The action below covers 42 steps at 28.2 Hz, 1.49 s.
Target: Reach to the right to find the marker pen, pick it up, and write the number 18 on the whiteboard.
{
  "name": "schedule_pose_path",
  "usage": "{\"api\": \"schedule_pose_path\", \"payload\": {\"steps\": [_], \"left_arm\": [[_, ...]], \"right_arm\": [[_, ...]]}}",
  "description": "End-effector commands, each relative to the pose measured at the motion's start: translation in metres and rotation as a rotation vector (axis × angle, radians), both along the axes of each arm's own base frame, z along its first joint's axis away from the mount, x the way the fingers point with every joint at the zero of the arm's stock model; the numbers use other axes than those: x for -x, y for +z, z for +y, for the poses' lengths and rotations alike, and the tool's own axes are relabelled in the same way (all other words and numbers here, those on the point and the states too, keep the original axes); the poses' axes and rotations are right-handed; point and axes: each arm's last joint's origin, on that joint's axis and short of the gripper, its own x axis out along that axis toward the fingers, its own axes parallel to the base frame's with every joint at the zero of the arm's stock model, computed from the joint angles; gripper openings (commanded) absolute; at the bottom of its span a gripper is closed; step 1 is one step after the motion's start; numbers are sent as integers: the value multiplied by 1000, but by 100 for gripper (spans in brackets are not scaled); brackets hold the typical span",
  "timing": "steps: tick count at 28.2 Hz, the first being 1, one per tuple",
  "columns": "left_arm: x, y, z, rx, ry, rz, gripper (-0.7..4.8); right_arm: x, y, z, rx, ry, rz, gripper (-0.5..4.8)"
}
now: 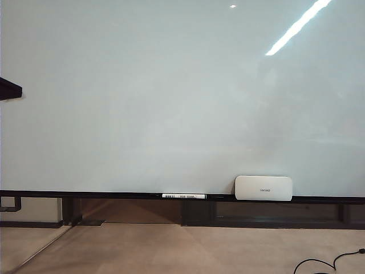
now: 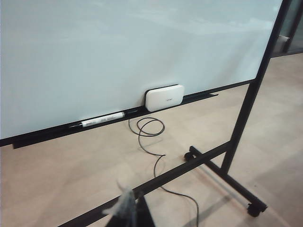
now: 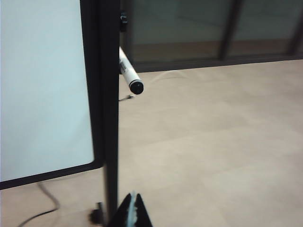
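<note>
The whiteboard (image 1: 171, 103) fills the exterior view, and no number 18 is in view on it. In the right wrist view the marker pen (image 3: 129, 74), white with a black end, sticks out from behind the board's black side post (image 3: 110, 118). My right gripper (image 3: 133, 210) is shut and empty. It hangs low beside that post, well short of the pen. My left gripper (image 2: 127, 209) looks shut with nothing held, above the floor in front of the board's lower frame. Only my left gripper shows in the exterior view.
Another white marker with a long label (image 1: 183, 196) (image 2: 102, 119) lies on the lower rail (image 1: 85, 194). A white eraser block (image 1: 263, 188) (image 2: 164, 97) rests to its right. A black cable (image 2: 151, 137) loops on the floor. The stand's wheeled foot (image 2: 227, 182) juts forward. My left gripper (image 1: 8, 88) enters at the left edge.
</note>
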Motion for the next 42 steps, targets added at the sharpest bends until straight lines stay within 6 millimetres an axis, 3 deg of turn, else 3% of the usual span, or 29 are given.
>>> {"api": "schedule_pose_path", "payload": {"steps": [1, 7, 13, 24, 29, 35, 37, 40, 42], "left_arm": [[0, 0, 0, -17, 13, -11, -3], [0, 0, 0, -22, 15, -8, -3], [0, -4, 1, -34, 33, 27, -3], [-1, -4, 2, -26, 73, 42, -6], [-1, -5, 2, -16, 65, 57, -6], [-2, -5, 1, 1, 67, 72, -5], [-2, -5, 2, 0, 77, 72, -5], [-2, -5, 2, -3, 82, 69, -5], [-2, -5, 2, -4, 92, 69, -5]], "right_arm": [[2, -4, -20, -43, 91, -36, 3], [-10, -24, -55, -106, 228, -66, 3], [-27, -45, -77, -118, 318, -75, 14], [-50, -84, -100, -84, 329, -88, 27], [-68, -90, -99, -40, 348, -111, 28], [-86, -85, -94, 19, 340, -135, 108], [-89, -82, -94, 35, 336, -140, 151], [-94, -75, -96, 57, 315, -149, 270], [-94, -73, -98, 64, 282, -152, 287]]}}
